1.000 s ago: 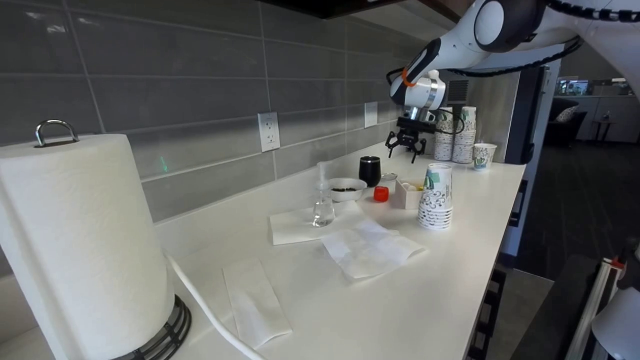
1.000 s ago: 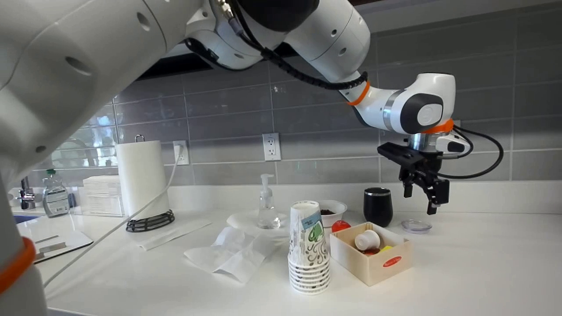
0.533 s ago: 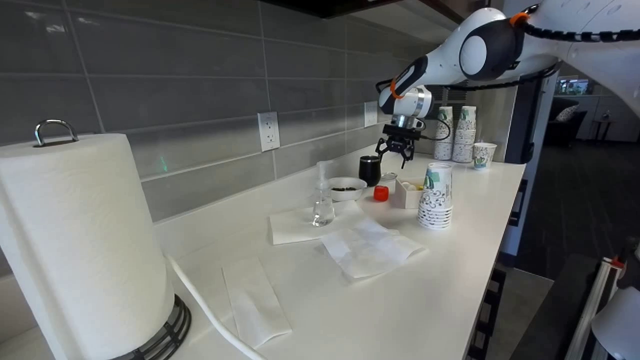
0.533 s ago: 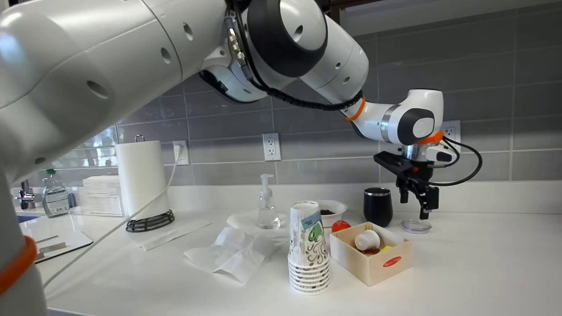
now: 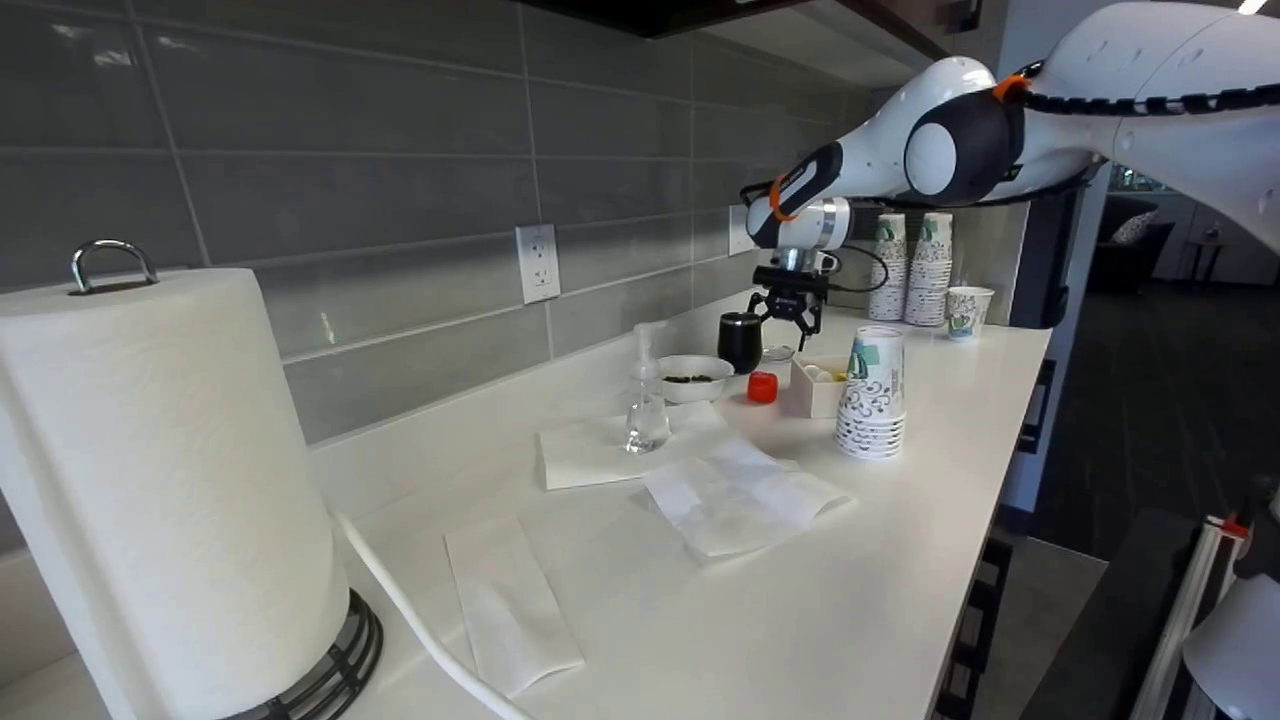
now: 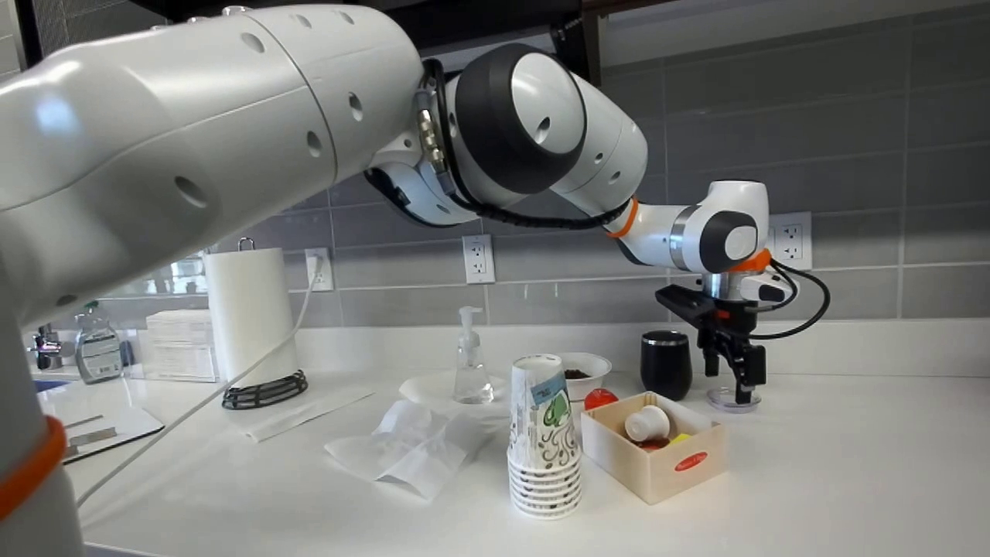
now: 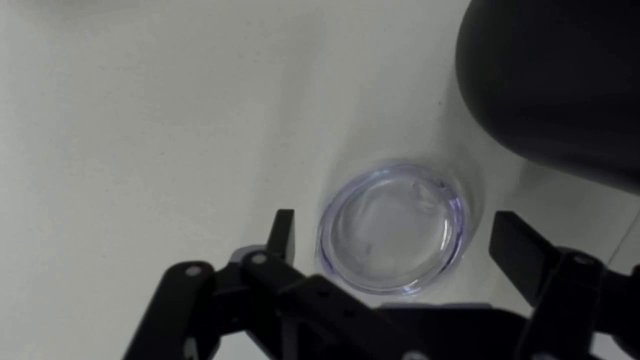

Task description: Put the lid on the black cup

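White paper-towel roll: upright, L side of ext. view.
Clear pump bottle w/ white top: upright, R of roll.
White patterned paper-cup stack: upright, mouths down, nr camera.
White round bowl: behind stack, a bit R.
Pale wooden open-top box: R of stack, on white counter.
Small black cylindrical cup: upright on counter, behind box; mouth up, silver-col. rim on top.
Cup long axis: vert., both ext. views.
Black two-finger gripper: R of cup, pointing down; released, fingers spread well apart.
Clear round plastic-looking lid: flat on counter, just R of cup, apart from it.
Lid axis: round in plan, axis vert., normal to counter; which face up, can't tell.
Lid vs fingers: wrist view, lies btwn them, gap each side; ext. view, one fingertip overlaps lid's outline, contact can't tell.
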